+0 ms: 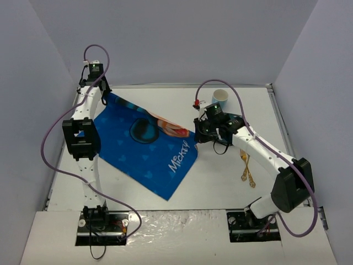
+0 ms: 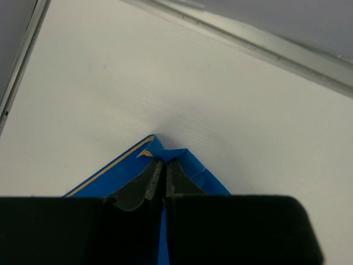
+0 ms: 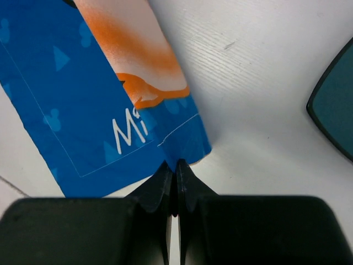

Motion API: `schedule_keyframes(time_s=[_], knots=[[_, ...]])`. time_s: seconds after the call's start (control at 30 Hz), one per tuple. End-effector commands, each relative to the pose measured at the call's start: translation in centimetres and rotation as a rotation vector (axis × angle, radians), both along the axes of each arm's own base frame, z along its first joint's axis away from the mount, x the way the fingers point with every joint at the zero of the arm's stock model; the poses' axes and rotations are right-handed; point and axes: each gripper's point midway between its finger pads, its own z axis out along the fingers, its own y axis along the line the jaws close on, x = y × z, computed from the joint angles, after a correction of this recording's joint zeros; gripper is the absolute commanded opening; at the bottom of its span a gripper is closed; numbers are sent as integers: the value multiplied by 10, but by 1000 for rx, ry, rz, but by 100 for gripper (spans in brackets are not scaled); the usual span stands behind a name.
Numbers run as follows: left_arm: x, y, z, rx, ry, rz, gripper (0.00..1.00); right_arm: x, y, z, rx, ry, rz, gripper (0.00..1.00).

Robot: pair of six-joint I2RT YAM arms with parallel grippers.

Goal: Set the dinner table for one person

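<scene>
The blue Mickey Mouse cloth placemat [image 1: 138,149] lies stretched across the white dinner table [image 1: 215,185], from the far left towards the middle. My left gripper [image 1: 103,91] is shut on its far-left corner; in the left wrist view the gripper [image 2: 164,165] pinches the folded blue corner [image 2: 187,165] just above the tabletop [image 2: 165,83]. My right gripper [image 1: 196,134] is shut on the opposite right corner; in the right wrist view the gripper [image 3: 176,165] clamps the blue edge [image 3: 187,141] beside the white lettering.
A white cup with a blue inside [image 1: 220,97] stands at the far right-centre. Gold cutlery [image 1: 246,165] lies on the right, by my right arm. A dark teal plate's edge [image 3: 333,105] shows right of the right gripper. Metal rails [image 2: 265,41] edge the table.
</scene>
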Motion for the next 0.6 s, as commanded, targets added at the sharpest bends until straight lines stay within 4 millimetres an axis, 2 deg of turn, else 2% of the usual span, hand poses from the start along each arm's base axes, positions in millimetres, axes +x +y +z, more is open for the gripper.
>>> schedule_keyframes(time_s=[0.0, 0.03, 0.07, 0.1, 0.17, 0.23, 0.37, 0.57], knots=[[43, 12, 97, 24, -318, 54, 0, 29, -6, -17, -62, -18, -36, 0], [46, 9, 101, 25, -333, 47, 0, 31, -6, -18, -62, -19, -40, 0], [54, 5, 88, 27, -324, 35, 0, 37, -5, -28, -73, -4, -45, 0], [58, 3, 84, 25, -325, 32, 0, 42, -5, -35, -78, 6, -51, 0], [66, 0, 66, 15, -306, 30, 0, 48, -4, -43, -80, 19, -63, 0], [71, 0, 59, 6, -306, 31, 0, 53, -3, -48, -79, 32, -73, 0], [82, -6, 42, -10, -313, 18, 0, 63, -3, -55, -81, 46, -99, 0], [98, -23, 36, -24, -351, -26, 0, 88, -22, -49, -101, 12, -225, 0]])
